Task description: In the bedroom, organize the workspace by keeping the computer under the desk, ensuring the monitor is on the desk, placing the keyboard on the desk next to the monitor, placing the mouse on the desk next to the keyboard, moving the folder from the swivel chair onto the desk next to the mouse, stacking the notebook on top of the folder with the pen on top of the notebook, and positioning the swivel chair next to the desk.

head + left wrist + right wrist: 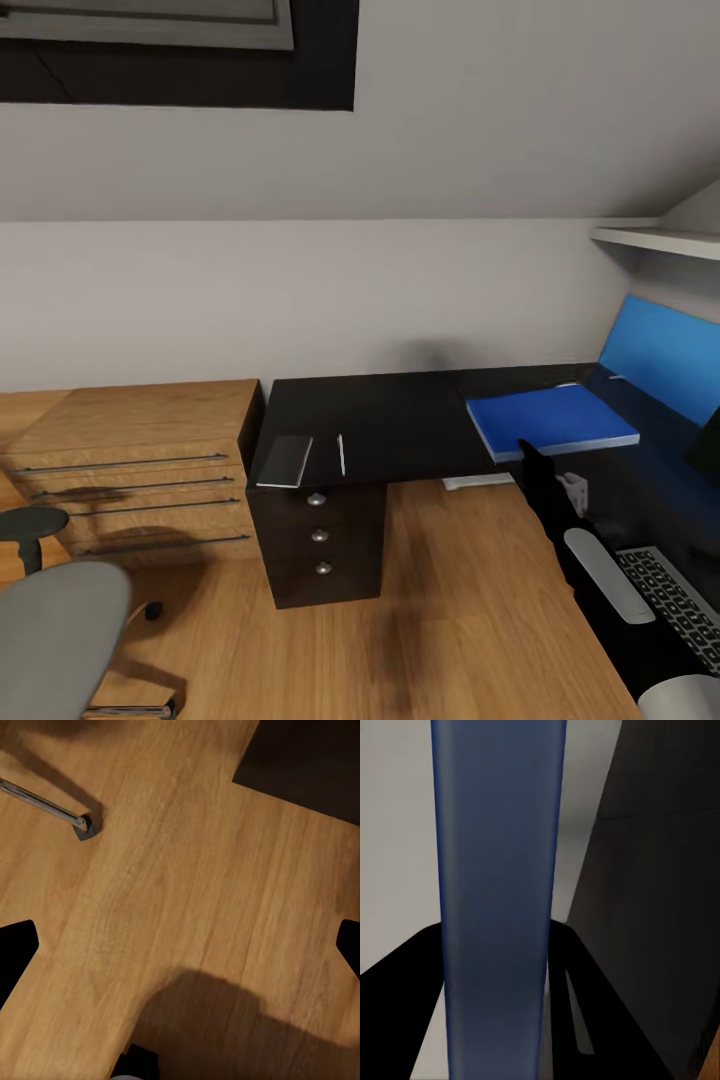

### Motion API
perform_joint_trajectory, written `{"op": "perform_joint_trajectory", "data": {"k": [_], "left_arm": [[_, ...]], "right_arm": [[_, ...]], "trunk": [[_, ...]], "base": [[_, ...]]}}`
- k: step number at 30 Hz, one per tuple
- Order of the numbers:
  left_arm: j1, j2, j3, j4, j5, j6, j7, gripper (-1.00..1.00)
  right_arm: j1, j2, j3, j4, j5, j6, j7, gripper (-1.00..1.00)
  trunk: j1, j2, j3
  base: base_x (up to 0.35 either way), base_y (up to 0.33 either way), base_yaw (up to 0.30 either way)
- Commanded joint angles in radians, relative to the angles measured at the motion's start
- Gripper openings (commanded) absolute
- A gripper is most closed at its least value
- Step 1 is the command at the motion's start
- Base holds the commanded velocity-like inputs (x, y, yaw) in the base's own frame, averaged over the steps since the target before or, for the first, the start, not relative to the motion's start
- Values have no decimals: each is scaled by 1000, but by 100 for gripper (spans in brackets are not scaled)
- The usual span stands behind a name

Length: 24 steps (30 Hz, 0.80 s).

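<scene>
Clamped edge-on between the right gripper (499, 967) fingers, folder (550, 420) hovers over desk (400, 420); next: lower flat beside mouse; left gripper (180, 945) open.

We see: light-wood chest of drawers (140, 460) at left | blue wall panel (665, 355) at right | white shelf (655, 240) above it | wood-plank floor (450, 600)

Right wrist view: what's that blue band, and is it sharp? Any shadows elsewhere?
Right wrist view: the folder sits edge-on between the right end effector's fingers, close to the lens, soft and hazy. Head view: folder renders crisp above the desk; a faint shadow smudges the wall. Left wrist view: a dark soft-edged shadow lies across the wood floor.
</scene>
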Motion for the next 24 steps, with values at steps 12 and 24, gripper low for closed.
{"op": "perform_joint_trajectory", "data": {"k": [12, 24], "left_arm": [[-1, 0, 2, 1, 12, -2, -7, 100], [-1, 0, 2, 1, 12, 0, -7, 100]], "right_arm": [[-1, -1, 17, 3, -12, -8, 16, -100], [-1, -1, 11, 99, -10, -10, 10, -100]], "trunk": [[0, -1, -1], [0, -1, -1]], "base": [[233, 0, 0], [172, -80, 0]]}}
